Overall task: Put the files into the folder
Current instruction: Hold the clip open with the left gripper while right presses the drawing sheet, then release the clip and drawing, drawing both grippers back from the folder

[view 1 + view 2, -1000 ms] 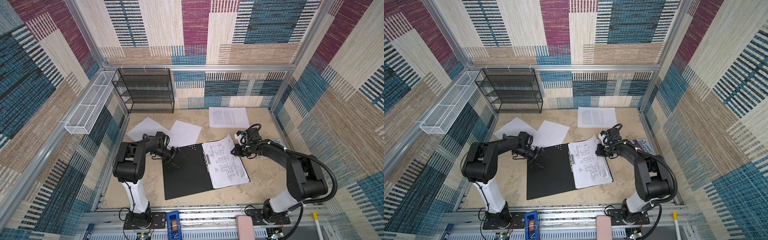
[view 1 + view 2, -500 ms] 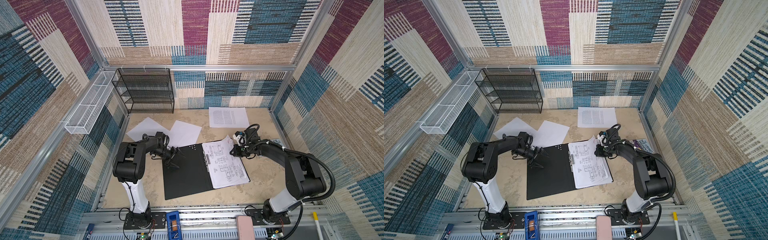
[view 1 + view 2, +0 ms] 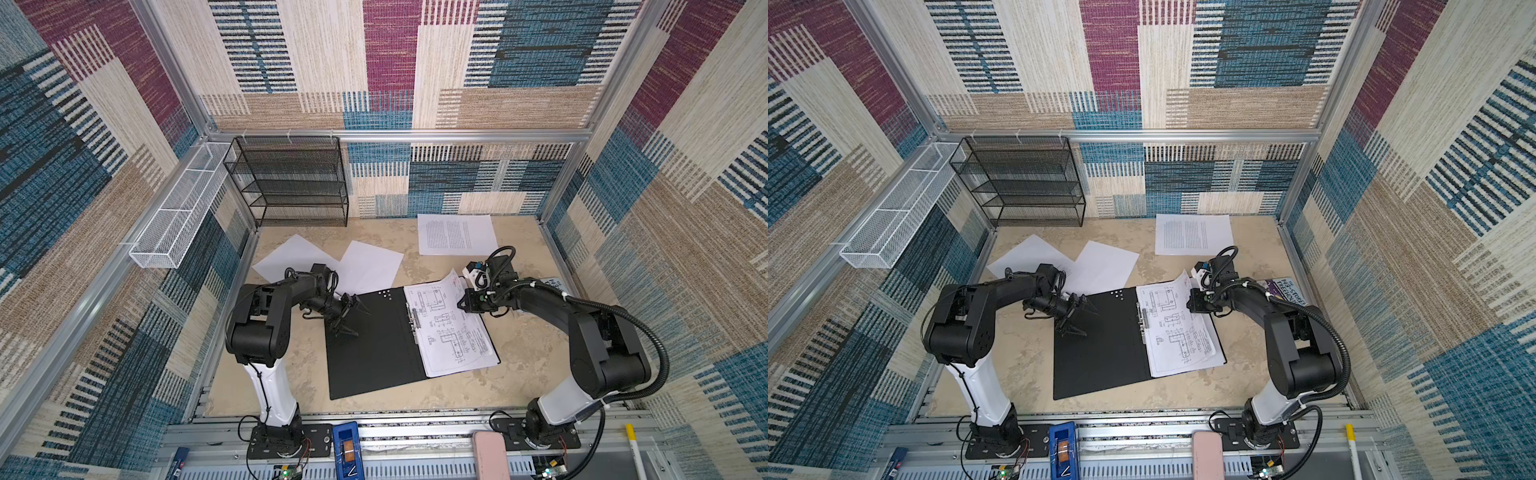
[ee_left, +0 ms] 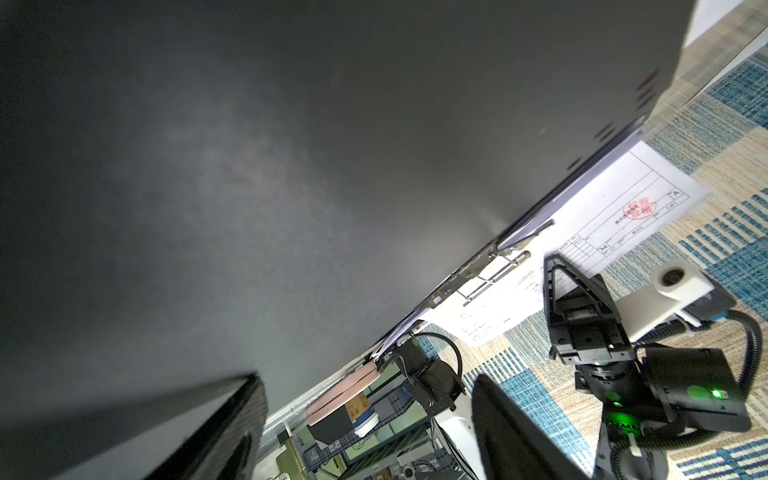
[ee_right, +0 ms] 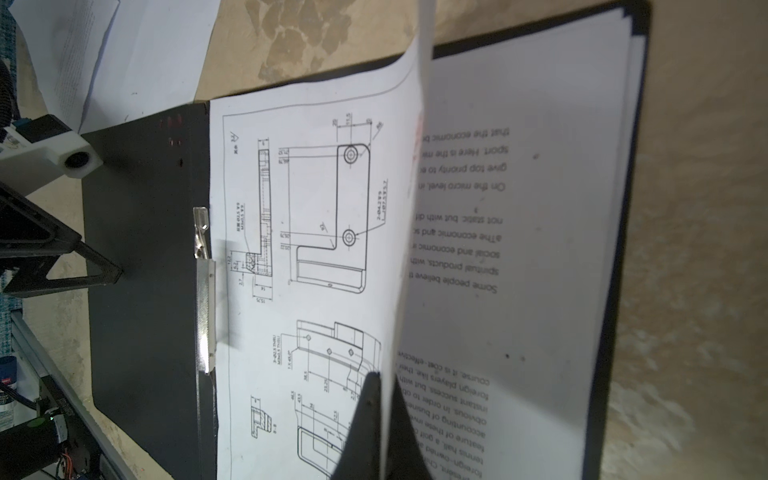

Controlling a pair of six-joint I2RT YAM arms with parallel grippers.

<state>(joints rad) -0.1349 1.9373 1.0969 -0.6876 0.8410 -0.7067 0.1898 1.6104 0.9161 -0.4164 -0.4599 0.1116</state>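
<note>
Spread jaws are seen on the left gripper (image 3: 354,321), its fingertips set down on the left cover of the flat folder (image 3: 374,365), which is laid open, black inside up, at the middle of the beige table (image 3: 523,345). Clenched jaws are seen on the right gripper (image 3: 462,302), by which the white sheet with line drawings (image 3: 451,332) is pinched at its right edge near the far corner and lifted off the printed pages beneath, right of the metal spine clip (image 3: 413,321). A white printed text sheet (image 3: 455,235) is laid by the far edge. Two plain white sheets (image 3: 291,259) are laid side by side near the far left corner, before the black mesh rack (image 3: 291,183).
</note>
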